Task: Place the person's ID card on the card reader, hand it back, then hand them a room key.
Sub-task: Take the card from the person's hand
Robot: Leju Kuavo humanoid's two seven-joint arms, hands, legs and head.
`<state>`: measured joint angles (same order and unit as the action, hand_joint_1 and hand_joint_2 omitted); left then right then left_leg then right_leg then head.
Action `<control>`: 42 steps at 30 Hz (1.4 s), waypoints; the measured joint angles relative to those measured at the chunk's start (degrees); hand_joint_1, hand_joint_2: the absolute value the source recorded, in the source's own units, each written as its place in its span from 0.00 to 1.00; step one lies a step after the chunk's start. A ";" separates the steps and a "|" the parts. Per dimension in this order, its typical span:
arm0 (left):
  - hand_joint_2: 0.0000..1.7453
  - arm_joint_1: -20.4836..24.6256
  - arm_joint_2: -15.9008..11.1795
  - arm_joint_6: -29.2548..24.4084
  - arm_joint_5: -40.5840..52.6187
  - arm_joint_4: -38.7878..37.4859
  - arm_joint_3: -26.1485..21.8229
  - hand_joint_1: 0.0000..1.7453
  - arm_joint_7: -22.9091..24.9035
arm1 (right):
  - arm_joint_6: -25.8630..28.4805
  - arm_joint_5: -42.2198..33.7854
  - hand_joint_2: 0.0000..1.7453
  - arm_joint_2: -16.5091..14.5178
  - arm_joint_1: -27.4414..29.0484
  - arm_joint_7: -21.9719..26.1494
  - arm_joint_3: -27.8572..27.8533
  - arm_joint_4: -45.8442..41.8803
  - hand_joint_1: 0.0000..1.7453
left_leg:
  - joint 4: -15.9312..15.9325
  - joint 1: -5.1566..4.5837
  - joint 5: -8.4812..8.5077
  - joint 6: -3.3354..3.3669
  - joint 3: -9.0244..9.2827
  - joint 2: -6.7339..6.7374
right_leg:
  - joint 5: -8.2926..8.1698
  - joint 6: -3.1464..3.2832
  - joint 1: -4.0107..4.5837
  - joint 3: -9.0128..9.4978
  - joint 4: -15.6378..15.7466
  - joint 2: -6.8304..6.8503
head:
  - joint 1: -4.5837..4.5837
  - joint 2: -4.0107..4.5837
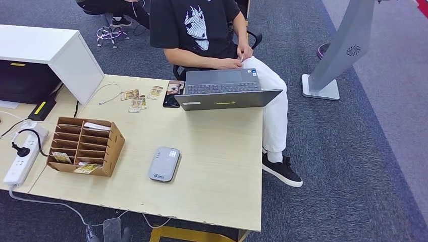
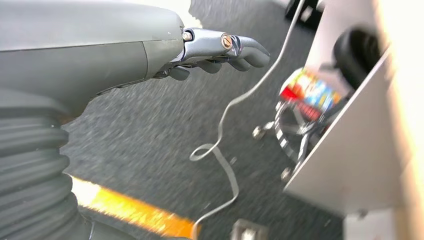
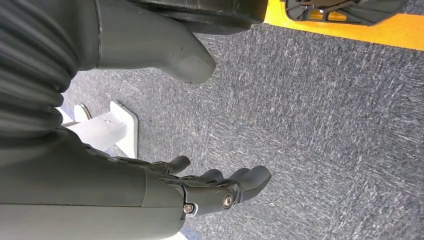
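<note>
A grey card reader [image 1: 164,164] lies flat on the wooden table [image 1: 222,166], near its front middle. A cardboard organiser [image 1: 85,145] with several slots stands at the table's left and has cards in its lower slots. Across the table sits a person in a black T-shirt [image 1: 199,25], both hands together at a small item [image 1: 239,60] near the lap. My left hand [image 2: 220,50] hangs over dark carpet, fingers loosely extended, holding nothing. My right hand [image 3: 210,187] hangs over carpet too, fingers spread and empty.
An open grey laptop [image 1: 224,89] stands at the table's far edge, with a phone [image 1: 173,94] and loose cards [image 1: 137,98] to its left. A white cabinet [image 1: 50,55] and a power strip [image 1: 20,156] sit at the left. A grey stand [image 1: 338,55] rises at the right.
</note>
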<state>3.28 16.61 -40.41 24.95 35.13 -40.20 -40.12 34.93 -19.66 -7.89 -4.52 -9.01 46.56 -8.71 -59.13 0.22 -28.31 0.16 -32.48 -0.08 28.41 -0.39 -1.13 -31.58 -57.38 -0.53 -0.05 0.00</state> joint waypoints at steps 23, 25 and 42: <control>1.00 -3.25 0.11 0.08 -2.98 17.66 3.01 0.00 -0.01 | -0.58 -0.19 1.00 -0.02 -0.01 -0.19 0.00 0.15 0.00 | 0.00 0.01 0.00 0.00 -0.01 0.00 | 0.00 0.00 0.01 0.01 0.00 0.00 | 0.00 0.01; 1.00 -4.16 0.08 0.08 -4.40 20.89 4.08 0.00 -0.01 | -0.53 -0.20 1.00 -0.02 -0.01 -0.19 0.00 0.16 0.00 | 0.00 0.01 0.00 0.00 -0.01 0.00 | 0.00 0.00 0.01 0.00 0.00 0.00 | 0.01 0.01; 1.00 -12.64 0.33 0.12 -10.90 49.85 15.83 0.00 -0.05 | -0.09 -0.17 1.00 -0.17 -0.05 -0.49 0.02 0.21 0.00 | 0.00 0.01 0.00 0.00 0.00 0.00 | 0.00 0.00 0.01 0.01 0.00 0.00 | 0.01 0.00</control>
<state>-9.36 16.94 -40.29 14.04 84.97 -24.37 -40.17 34.85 -19.82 -8.06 -4.57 -9.50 46.58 -8.50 -59.13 0.23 -28.31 0.16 -32.48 -0.08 28.41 -0.39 -1.12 -31.57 -57.38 -0.53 -0.04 0.00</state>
